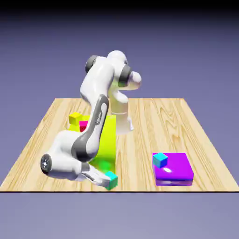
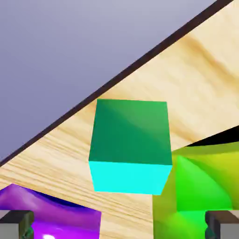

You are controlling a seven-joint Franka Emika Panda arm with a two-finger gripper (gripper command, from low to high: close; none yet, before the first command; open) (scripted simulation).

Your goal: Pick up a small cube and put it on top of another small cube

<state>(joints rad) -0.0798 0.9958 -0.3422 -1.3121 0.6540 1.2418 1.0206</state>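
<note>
Teal-green cube (image 2: 131, 132) ahead of open gripper (image 2: 119, 225).
Jaws spread wide, nothing grasped; cube centred beyond fingertips (image 2: 223, 225), apparently on wooden tabletop (image 2: 56, 158).

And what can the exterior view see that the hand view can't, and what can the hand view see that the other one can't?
Only the exterior view shows the small yellow cube, the pinkish-red block and the small cyan cube. Only the hand view shows both finger tips clearly, standing apart. Both show the teal-green cube, the purple block, the big yellow-green block and the wooden table.
</note>
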